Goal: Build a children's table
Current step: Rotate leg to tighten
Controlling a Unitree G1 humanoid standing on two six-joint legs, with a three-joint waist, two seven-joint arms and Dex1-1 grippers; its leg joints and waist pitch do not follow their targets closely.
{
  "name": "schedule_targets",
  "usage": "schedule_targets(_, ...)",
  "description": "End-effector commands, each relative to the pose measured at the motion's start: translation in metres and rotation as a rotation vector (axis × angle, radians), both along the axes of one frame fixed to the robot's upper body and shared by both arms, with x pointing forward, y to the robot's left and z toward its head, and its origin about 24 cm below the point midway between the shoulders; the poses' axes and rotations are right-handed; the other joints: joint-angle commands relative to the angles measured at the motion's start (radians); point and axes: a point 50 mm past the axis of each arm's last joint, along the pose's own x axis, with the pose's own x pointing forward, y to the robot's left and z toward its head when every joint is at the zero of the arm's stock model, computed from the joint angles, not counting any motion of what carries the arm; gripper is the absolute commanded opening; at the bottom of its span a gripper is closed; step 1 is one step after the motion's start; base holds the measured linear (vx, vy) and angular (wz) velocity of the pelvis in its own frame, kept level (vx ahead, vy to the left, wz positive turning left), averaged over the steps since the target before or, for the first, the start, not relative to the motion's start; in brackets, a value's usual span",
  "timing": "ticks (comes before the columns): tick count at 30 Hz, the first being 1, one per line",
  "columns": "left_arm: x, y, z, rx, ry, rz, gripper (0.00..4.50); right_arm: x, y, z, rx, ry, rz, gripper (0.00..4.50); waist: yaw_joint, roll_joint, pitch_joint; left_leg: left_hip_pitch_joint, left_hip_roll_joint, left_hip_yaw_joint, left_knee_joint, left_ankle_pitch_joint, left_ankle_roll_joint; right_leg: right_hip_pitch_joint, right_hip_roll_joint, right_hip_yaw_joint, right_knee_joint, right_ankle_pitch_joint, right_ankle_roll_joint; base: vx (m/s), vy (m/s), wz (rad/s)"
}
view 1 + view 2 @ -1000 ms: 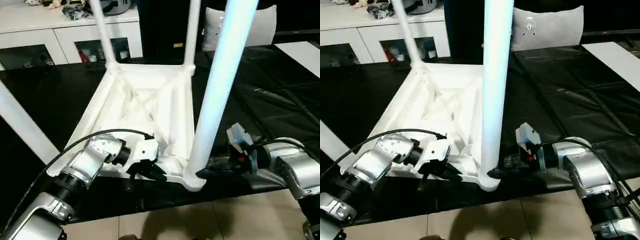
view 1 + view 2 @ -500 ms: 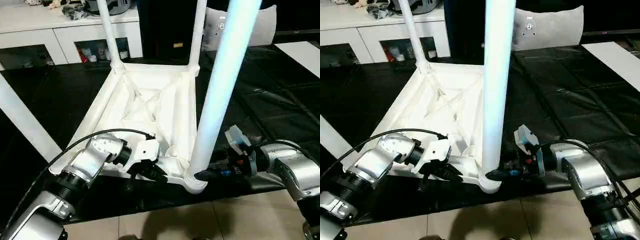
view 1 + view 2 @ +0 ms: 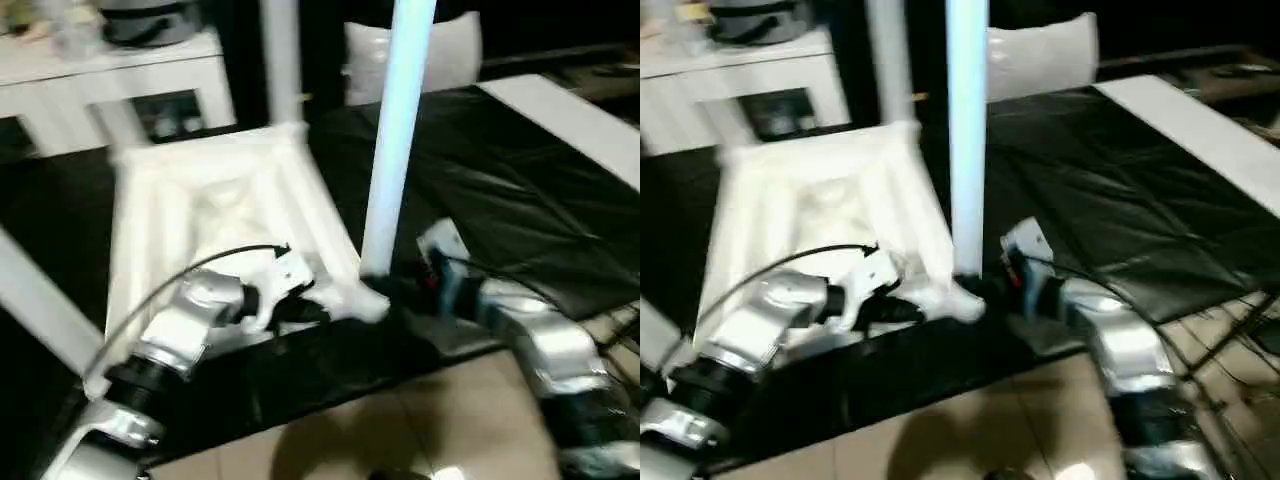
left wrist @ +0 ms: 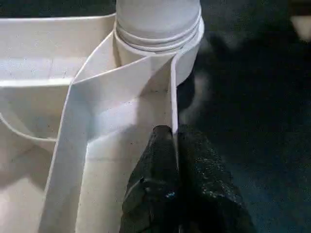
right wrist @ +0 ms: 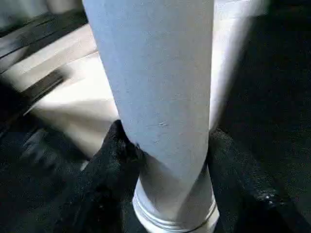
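Left wrist view: left gripper (image 4: 176, 145) w/ black fingers pinched shut on the thin side rim of the upside-down all-white plastic children's table (image 3: 200, 215), just below the round corner socket (image 4: 187, 58). Right gripper (image 5: 165, 160) has its jaws around the base of the long white tapered round leg (image 3: 397, 140) standing upright in that socket, one finger (image 5: 114, 155) pressed on each side. Table lies on a black mat (image 3: 520, 190), its near corner at the mat's front edge by the tiled floor (image 3: 400, 430); open mat to the right.

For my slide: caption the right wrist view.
Right tool grips the white table leg just above its corner socket.
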Motion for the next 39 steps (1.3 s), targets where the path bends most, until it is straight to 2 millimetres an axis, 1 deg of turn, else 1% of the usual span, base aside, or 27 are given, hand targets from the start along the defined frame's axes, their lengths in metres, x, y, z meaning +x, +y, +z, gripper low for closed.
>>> schedule_targets(1,-0.007,-0.042,0.020,-0.121,-0.058,-0.112,0.00,0.007,0.013,-0.005,-0.008,0.000,-0.052,1.92,-0.005,-0.005,-0.058,-0.014,0.059,-0.045,-0.080,-0.290,0.022,0.060,-0.078,0.055,-0.096,-0.487,0.045,0.000,0.000,0.00)
schedule_targets(2,-0.008,-0.046,0.021,-0.125,-0.066,-0.106,0.00,0.007,0.015,-0.004,0.032,0.007,-0.065,1.92,-0.005,-0.004,-0.058,-0.011,0.059,-0.042,-0.079,-0.283,0.028,0.055,-0.079,0.059,-0.099,-0.477,0.039,0.000,0.000,0.00)
schedule_targets(3,-0.008,-0.046,0.021,-0.126,-0.067,-0.106,0.00,0.007,0.015,-0.004,0.039,0.008,-0.069,2.47,-0.006,-0.010,-0.063,-0.012,0.057,-0.041,-0.077,-0.246,0.039,0.054,-0.085,0.069,-0.091,-0.434,0.011,0.000,0.000,0.00)
schedule_targets(4,-0.008,-0.047,0.021,-0.127,-0.068,-0.105,0.00,0.007,0.014,-0.003,0.053,0.009,-0.085,2.61,-0.006,-0.009,-0.068,-0.028,0.059,-0.044,-0.076,-0.175,0.056,0.063,-0.086,0.077,-0.073,-0.350,-0.022,0.000,0.000,0.00)
schedule_targets(6,-0.008,-0.047,0.021,-0.126,-0.068,-0.108,0.00,0.007,0.012,-0.002,0.065,0.007,-0.095,2.61,-0.003,-0.011,-0.072,-0.031,0.062,-0.045,-0.073,-0.112,0.081,0.062,-0.087,0.084,-0.060,-0.276,-0.048,0.025,-0.002,0.01)
schedule_targets(7,-0.009,-0.045,0.021,-0.102,-0.079,-0.130,0.00,0.005,0.006,0.002,0.082,-0.011,-0.073,2.77,0.008,-0.009,-0.083,-0.031,0.067,-0.044,-0.065,0.006,0.118,0.066,-0.088,0.091,-0.034,-0.133,-0.093,0.054,-0.009,0.03)
schedule_targets(8,-0.009,-0.043,0.020,-0.090,-0.082,-0.136,0.00,0.004,0.004,0.004,0.086,-0.021,-0.063,2.93,0.016,-0.009,-0.085,-0.030,0.066,-0.042,-0.061,0.047,0.136,0.064,-0.087,0.093,-0.025,-0.080,-0.108,0.054,-0.009,0.03)
schedule_targets(9,-0.009,-0.041,0.020,-0.079,-0.083,-0.143,0.00,0.003,0.001,0.005,0.089,-0.030,-0.046,3.03,0.029,-0.009,-0.083,-0.032,0.062,-0.039,-0.055,0.101,0.170,0.061,-0.085,0.096,-0.013,-0.009,-0.128,0.000,0.000,0.00)
schedule_targets(10,-0.008,-0.038,0.019,-0.067,-0.084,-0.147,0.00,0.001,-0.002,0.006,0.088,-0.042,-0.019,3.06,0.035,-0.011,-0.083,-0.034,0.062,-0.038,-0.053,0.116,0.183,0.062,-0.086,0.098,-0.010,0.008,-0.133,0.000,0.000,0.00)
schedule_targets(11,-0.009,-0.035,0.018,-0.059,-0.087,-0.163,0.00,-0.001,-0.006,0.007,0.087,-0.045,0.016,3.12,0.050,-0.012,-0.085,-0.032,0.061,-0.033,-0.049,0.129,0.201,0.060,-0.088,0.101,-0.004,0.026,-0.140,0.000,0.000,0.00)
schedule_targets(12,-0.009,-0.032,0.018,-0.052,-0.086,-0.183,0.00,-0.005,-0.010,0.007,0.088,-0.048,0.058,3.24,0.061,-0.015,-0.084,-0.036,0.058,-0.031,-0.046,0.128,0.213,0.060,-0.084,0.101,-0.002,0.016,-0.137,0.000,0.000,0.00)
schedule_targets(13,-0.010,-0.026,0.016,-0.043,-0.080,-0.219,0.00,-0.013,-0.019,0.011,0.085,-0.058,0.152,3.38,0.077,-0.011,-0.081,-0.029,0.061,-0.025,-0.049,0.097,0.210,0.053,-0.083,0.102,-0.009,-0.030,-0.132,0.000,0.000,0.00)
schedule_targets(14,-0.010,-0.025,0.016,-0.040,-0.077,-0.228,0.00,-0.015,-0.022,0.012,0.083,-0.060,0.178,3.46,0.084,-0.011,-0.078,-0.032,0.058,-0.025,-0.049,0.076,0.208,0.057,-0.081,0.100,-0.013,-0.060,-0.120,0.000,0.000,0.00)
schedule_targets(15,-0.011,-0.022,0.015,-0.034,-0.068,-0.240,0.00,-0.019,-0.026,0.014,0.082,-0.065,0.220,3.51,0.098,-0.011,-0.076,-0.024,0.064,-0.023,-0.053,0.034,0.192,0.053,-0.082,0.102,-0.021,-0.129,-0.103,0.000,0.000,0.00)
schedule_targets(17,-0.011,-0.019,0.014,-0.022,-0.060,-0.266,0.00,-0.022,-0.033,0.017,0.078,-0.066,0.260,3.62,0.104,-0.014,-0.069,-0.026,0.066,-0.023,-0.060,-0.012,0.160,0.053,-0.080,0.100,-0.032,-0.222,-0.077,0.000,0.000,0.00)
schedule_targets(18,-0.012,-0.015,0.013,-0.003,-0.057,-0.312,0.00,-0.026,-0.040,0.019,0.055,-0.066,0.307,3.73,0.107,-0.014,-0.066,-0.022,0.063,-0.024,-0.064,-0.060,0.139,0.052,-0.077,0.097,-0.043,-0.287,-0.056,0.000,0.000,0.00)
schedule_targets(19,-0.013,-0.011,0.013,0.012,-0.054,-0.361,0.00,-0.029,-0.047,0.020,0.025,-0.060,0.350,3.86,0.108,-0.019,-0.061,-0.016,0.063,-0.021,-0.068,-0.109,0.117,0.049,-0.077,0.098,-0.053,-0.358,-0.035,0.000,0.000,0.00)
schedule_targets(22,-0.015,-0.008,0.013,0.023,-0.048,-0.424,0.00,-0.033,-0.053,0.020,-0.021,-0.053,0.409,4.08,0.113,-0.019,-0.055,0.001,0.056,-0.015,-0.071,-0.180,0.073,0.039,-0.077,0.097,-0.076,-0.477,-0.009,0.000,0.000,0.00)
schedule_targets(24,-0.019,-0.003,0.014,0.041,-0.033,-0.525,0.00,-0.038,-0.059,0.022,-0.065,-0.045,0.483,4.08,0.115,-0.022,-0.055,0.002,0.061,-0.017,-0.075,-0.189,0.075,0.040,-0.076,0.101,-0.073,-0.466,-0.009,0.000,0.000,0.00)
schedule_targets(26,-0.022,0.001,0.013,0.070,-0.008,-0.605,0.00,-0.043,-0.064,0.025,-0.054,-0.022,0.561,4.08,0.117,-0.019,-0.057,0.000,0.061,-0.020,-0.076,-0.192,0.080,0.044,-0.076,0.100,-0.070,-0.453,-0.016,0.000,0.000,0.00)
schedule_targets(28,-0.025,0.004,0.012,0.100,0.013,-0.672,0.00,-0.047,-0.065,0.027,-0.031,0.002,0.623,4.08,0.122,-0.023,-0.060,-0.005,0.064,-0.021,-0.076,-0.169,0.094,0.047,-0.077,0.103,-0.062,-0.413,-0.027,0.000,0.000,0.00)
schedule_targets(29,-0.025,0.004,0.012,0.100,0.013,-0.672,0.00,-0.047,-0.065,0.027,-0.031,0.002,0.623,3.82,0.124,-0.022,-0.061,-0.006,0.064,-0.021,-0.075,-0.162,0.095,0.047,-0.078,0.103,-0.060,-0.408,-0.031,0.000,0.000,0.00)
schedule_targets(31,-0.025,0.003,0.012,0.116,0.007,-0.702,0.00,-0.050,-0.064,0.025,-0.029,0.035,0.672,3.82,0.127,-0.021,-0.061,-0.007,0.064,-0.020,-0.074,-0.146,0.096,0.046,-0.077,0.101,-0.061,-0.404,-0.037,0.000,0.000,0.00)
schedule_targets(33,-0.025,0.002,0.013,0.120,0.006,-0.714,0.00,-0.051,-0.064,0.024,-0.030,0.053,0.695,3.48,0.135,-0.024,-0.062,-0.007,0.067,-0.019,-0.074,-0.125,0.092,0.047,-0.079,0.103,-0.058,-0.395,-0.043,0.000,0.000,0.00)
schedule_targets(35,-0.026,0.000,0.014,0.110,0.017,-0.738,0.00,-0.052,-0.061,0.023,-0.020,0.050,0.713,3.38,0.140,-0.023,-0.063,-0.007,0.067,-0.018,-0.074,-0.116,0.089,0.047,-0.080,0.103,-0.057,-0.387,-0.048,0.000,0.000,0.00)
schedule_targets(38,-0.027,-0.001,0.015,0.102,0.022,-0.761,0.00,-0.052,-0.057,0.023,0.002,0.053,0.743,3.05,0.141,-0.021,-0.061,-0.008,0.065,-0.018,-0.074,-0.127,0.087,0.048,-0.080,0.102,-0.059,-0.405,-0.043,0.000,0.000,0.00)
schedule_targets(39,-0.027,-0.002,0.016,0.101,0.021,-0.765,0.00,-0.052,-0.056,0.023,0.009,0.057,0.753,2.98,0.139,-0.024,-0.062,-0.009,0.064,-0.018,-0.074,-0.130,0.084,0.048,-0.079,0.101,-0.061,-0.412,-0.039,0.000,0.000,0.00)
